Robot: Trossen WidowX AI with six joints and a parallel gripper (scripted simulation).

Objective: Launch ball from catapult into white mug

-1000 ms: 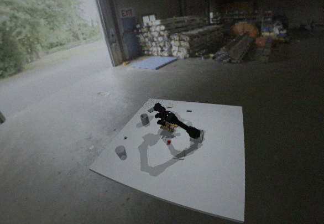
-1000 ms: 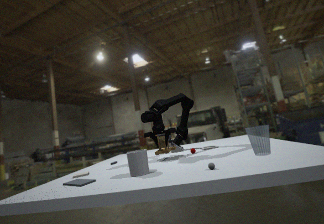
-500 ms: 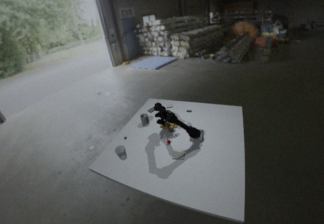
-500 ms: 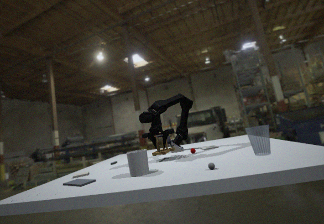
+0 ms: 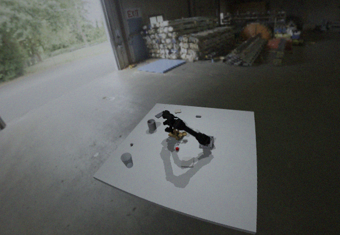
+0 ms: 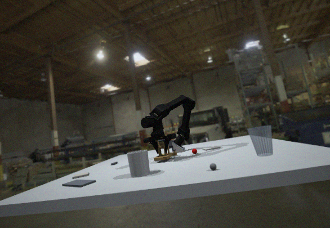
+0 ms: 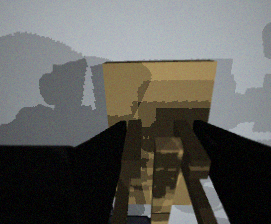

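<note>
Pincer (image 5: 170, 127) (image 6: 161, 146) (image 7: 159, 126) fingers are held partly apart, pointed downward, with the upright wooden parts of the catapult (image 5: 174, 137) (image 6: 164, 157) (image 7: 158, 72) gripped between them. In the wrist view, the catapult's flat base is seen beyond the fingertips, and its upright parts are flanked by a dark finger on each side. Whether the base is touching the table (image 5: 226, 183) (image 6: 197, 188) cannot be told.

The red ball (image 5: 177, 148) (image 6: 194, 151) is not held; it is seen on the table near the pincer, to its right in the exterior view and apart from the catapult. A grey ball (image 5: 131, 144) (image 6: 213, 166) is placed farther from the pincer, toward the table edge.

The pale grey mug (image 5: 151, 125) (image 6: 138, 164) is stood upright to the left of the pincer in both the top and exterior views. A translucent ribbed cup (image 5: 126, 160) (image 6: 261, 141) is set well apart from the pincer, on its right in the exterior view. Beyond the mug from the pincer, in the exterior view, a dark flat slab (image 5: 159, 115) (image 6: 79, 183) is laid on the table.
</note>
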